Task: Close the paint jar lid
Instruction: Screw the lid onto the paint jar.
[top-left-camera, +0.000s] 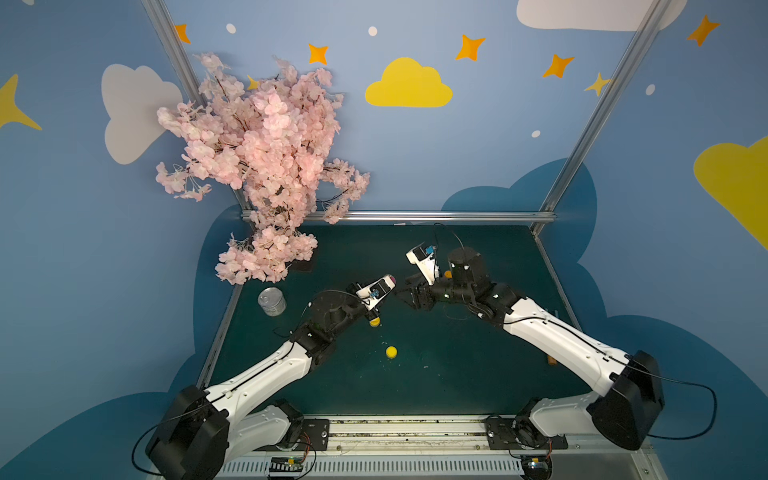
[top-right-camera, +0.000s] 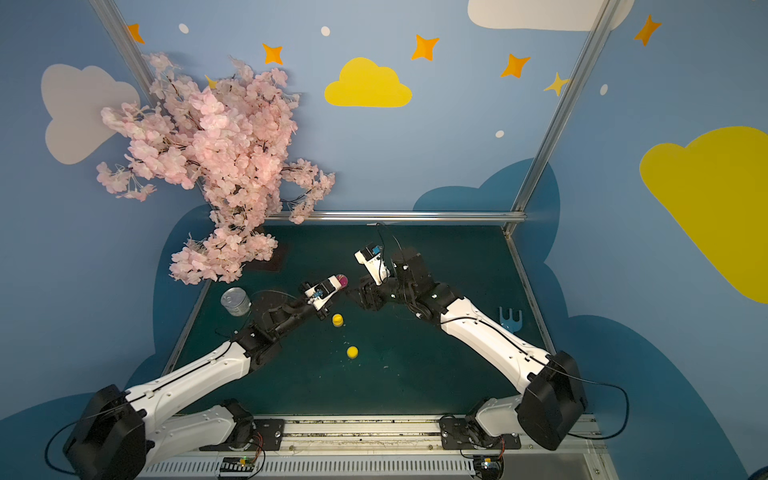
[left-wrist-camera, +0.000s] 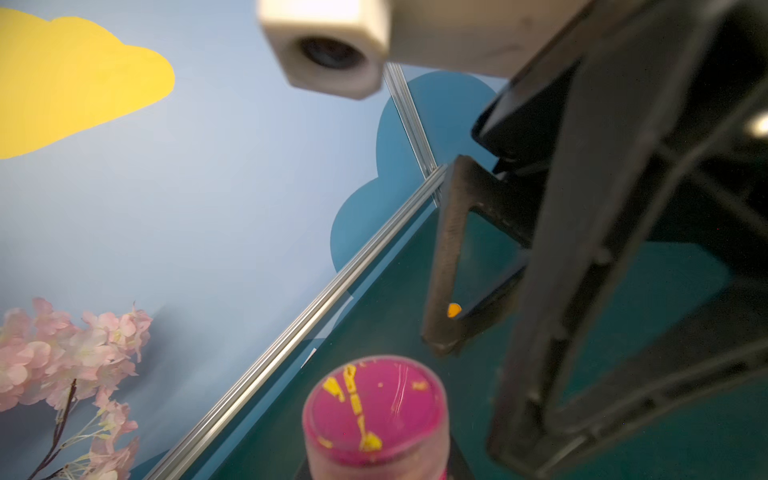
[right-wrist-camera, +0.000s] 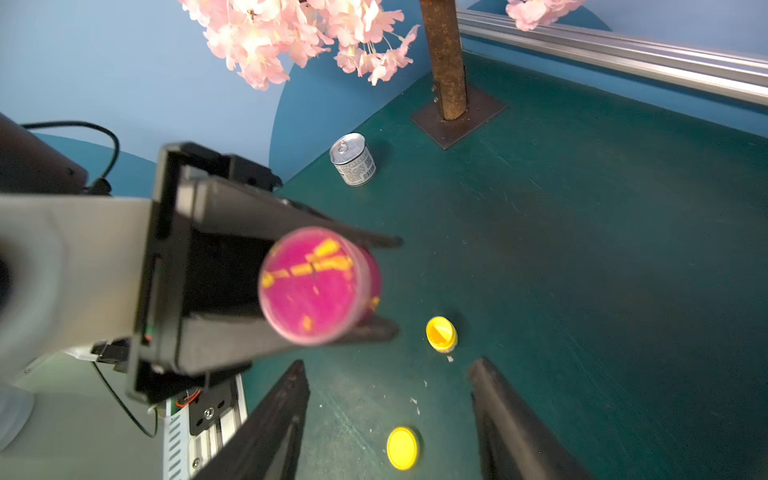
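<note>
Closest in, right wrist view: the right gripper (right-wrist-camera: 388, 362), its two black fingers spread wide, nothing between them. Just past it, one pink paint jar (right-wrist-camera: 316, 286), pinched across its body by the left gripper (right-wrist-camera: 388, 286). The jar is held clear of the table (right-wrist-camera: 582, 249) and tipped on its side. Its round end, streaked with yellow, faces the right gripper: near, not touching. Whether that end is lid or base, cannot tell. On the table below: one small yellow jar (right-wrist-camera: 441, 334), upright, and one loose yellow lid (right-wrist-camera: 402, 448), lying flat, apart from it. One tin can (right-wrist-camera: 353, 159) stands upright near the base of one pink blossom tree (right-wrist-camera: 446, 62). In a top view, one blue pronged piece (top-right-camera: 510, 320) lies beside the right arm.
</note>
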